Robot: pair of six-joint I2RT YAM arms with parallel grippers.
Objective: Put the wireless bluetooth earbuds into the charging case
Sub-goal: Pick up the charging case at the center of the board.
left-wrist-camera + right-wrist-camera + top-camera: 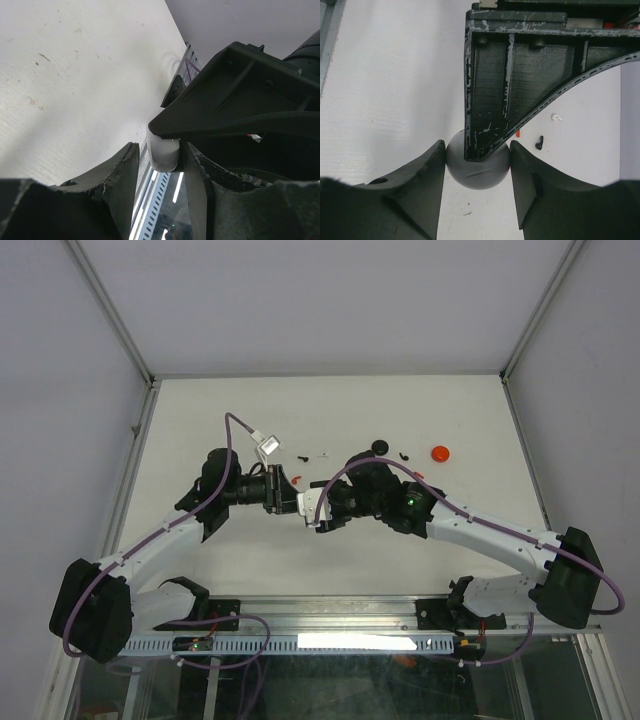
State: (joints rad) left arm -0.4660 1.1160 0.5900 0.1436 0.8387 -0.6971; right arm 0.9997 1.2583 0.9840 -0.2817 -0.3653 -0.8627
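Right hand (476,150) clenches a pale round plastic charging case (477,177); left hand (160,150) brackets it, grip unclear. A tiny black plastic earbud (538,143) and a tiny white plastic earbud (556,117) lie on the white tabletop (385,90).

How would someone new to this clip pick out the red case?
On the white table, look along the row of small items across its far half. The red case is the rightmost one, just right of a black case and a black earbud. It is the only bright red disc there; the other disc is black.
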